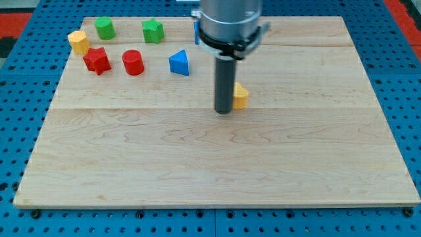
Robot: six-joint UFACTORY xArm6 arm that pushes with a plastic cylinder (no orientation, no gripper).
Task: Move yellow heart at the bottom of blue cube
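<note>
My tip [223,112] is a bare rod end with no claw to spread or pinch, so there is nothing to report on that score; it rests on the wooden board [197,171] a little above the middle, toward the far edge. Just to its right in the view, touching or nearly so, sits the yellow heart [241,96], half hidden behind the rod; I judge I stand on its left side because a push from here sends it rightward or lets me steer it. The blue cube [196,33] is mostly hidden behind my arm's housing near the far edge, only a blue sliver showing, so the heart already lies below it and slightly right, and a push from here would send it toward the view's right. Out toward the far left corner the others cluster, well apart from my work: a blue triangle [179,63], a red cylinder [133,62], a red star [97,60], a yellow hexagon [79,42], a green block [104,28] and a green star [152,31]
</note>
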